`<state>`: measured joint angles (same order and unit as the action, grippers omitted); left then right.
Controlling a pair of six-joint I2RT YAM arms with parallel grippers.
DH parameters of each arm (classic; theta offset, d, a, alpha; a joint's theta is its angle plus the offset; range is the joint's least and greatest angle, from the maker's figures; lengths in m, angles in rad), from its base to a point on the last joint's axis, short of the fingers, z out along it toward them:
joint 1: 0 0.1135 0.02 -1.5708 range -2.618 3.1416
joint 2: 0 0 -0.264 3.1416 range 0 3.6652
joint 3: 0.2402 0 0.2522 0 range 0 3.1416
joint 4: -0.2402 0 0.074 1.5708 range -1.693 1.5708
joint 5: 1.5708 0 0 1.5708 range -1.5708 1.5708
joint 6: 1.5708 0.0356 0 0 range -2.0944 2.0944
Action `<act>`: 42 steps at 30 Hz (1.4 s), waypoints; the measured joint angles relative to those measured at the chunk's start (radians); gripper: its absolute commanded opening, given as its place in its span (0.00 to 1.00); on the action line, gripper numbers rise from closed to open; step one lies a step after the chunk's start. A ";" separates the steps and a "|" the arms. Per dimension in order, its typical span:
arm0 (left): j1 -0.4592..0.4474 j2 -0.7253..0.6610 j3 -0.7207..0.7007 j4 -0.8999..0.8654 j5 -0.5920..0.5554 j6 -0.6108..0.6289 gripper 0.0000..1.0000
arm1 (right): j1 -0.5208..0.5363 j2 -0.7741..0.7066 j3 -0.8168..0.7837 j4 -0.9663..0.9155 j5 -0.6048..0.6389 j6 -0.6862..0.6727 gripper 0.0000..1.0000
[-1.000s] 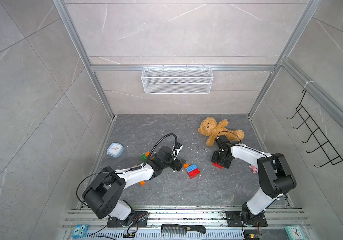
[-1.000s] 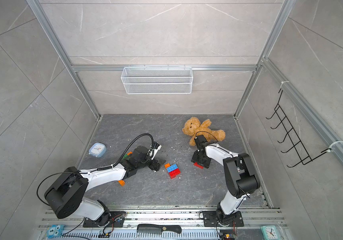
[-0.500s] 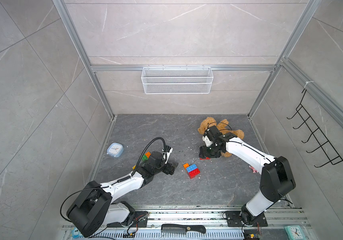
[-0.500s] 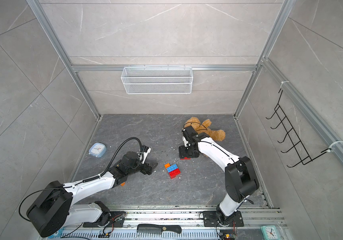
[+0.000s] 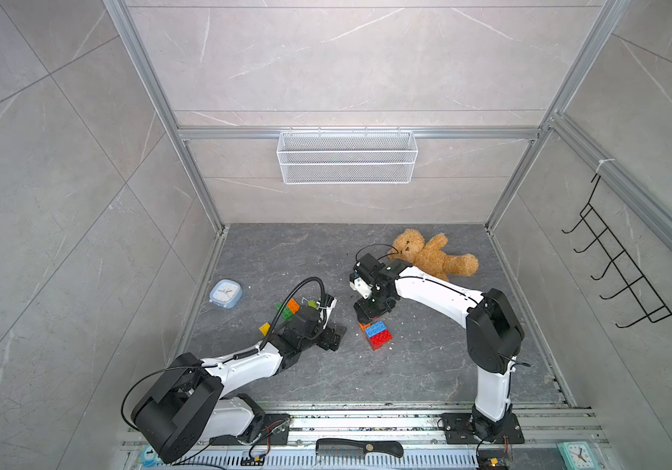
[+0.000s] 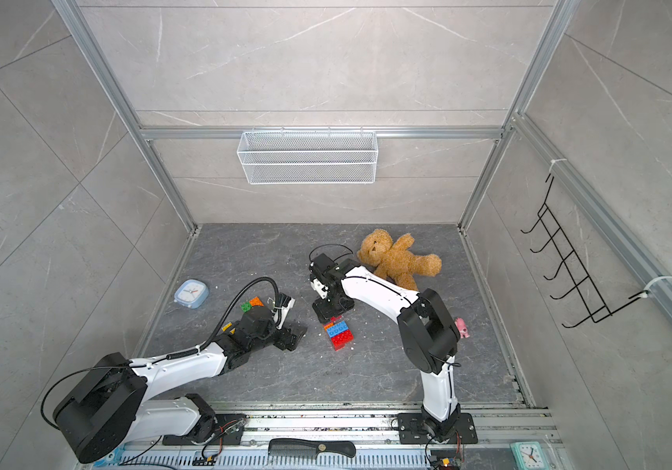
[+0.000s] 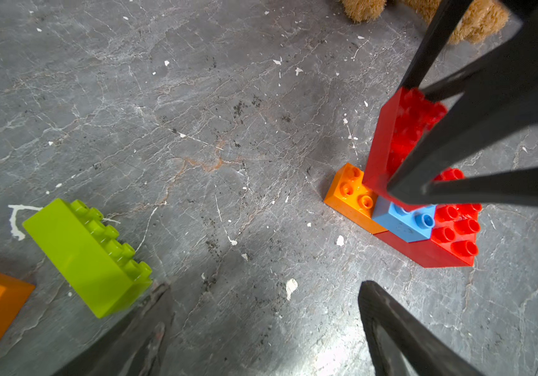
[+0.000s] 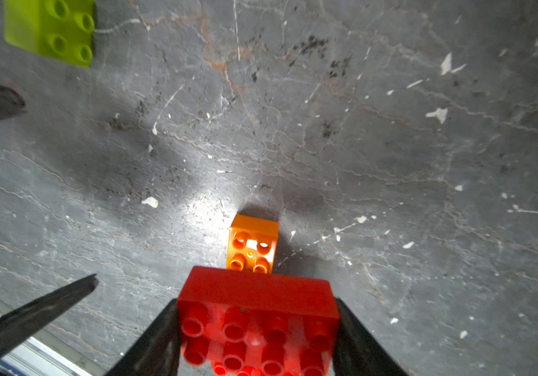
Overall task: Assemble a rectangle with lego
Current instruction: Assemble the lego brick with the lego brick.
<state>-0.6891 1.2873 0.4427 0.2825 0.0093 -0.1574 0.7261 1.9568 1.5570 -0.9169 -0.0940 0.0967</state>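
While the left end effector (image 7: 263, 285) gapes low, the right end effector (image 8: 256, 304) — downturned — clamps a red brick (image 8: 257, 289).

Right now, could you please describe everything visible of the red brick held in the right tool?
The red brick is glossy plastic, two by four, its eight studs facing the wrist camera. The right tool clamps its short ends between black fingers. It hangs just over the orange brick and blue brick on the grey surface; whether it touches them cannot be told.
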 measured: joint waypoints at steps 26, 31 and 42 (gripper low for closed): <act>0.000 0.028 -0.002 0.024 0.001 0.000 0.91 | 0.010 0.050 0.014 0.010 0.027 -0.007 0.49; 0.000 0.029 -0.002 0.032 0.001 0.000 0.91 | 0.010 0.058 0.014 0.010 0.027 -0.006 0.48; 0.000 0.039 -0.002 0.039 0.002 0.000 0.91 | 0.008 0.071 0.004 0.021 0.031 -0.003 0.46</act>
<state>-0.6891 1.3258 0.4408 0.3210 0.0109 -0.1574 0.7341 2.0274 1.5612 -0.8963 -0.0631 0.0937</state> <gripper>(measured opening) 0.909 0.662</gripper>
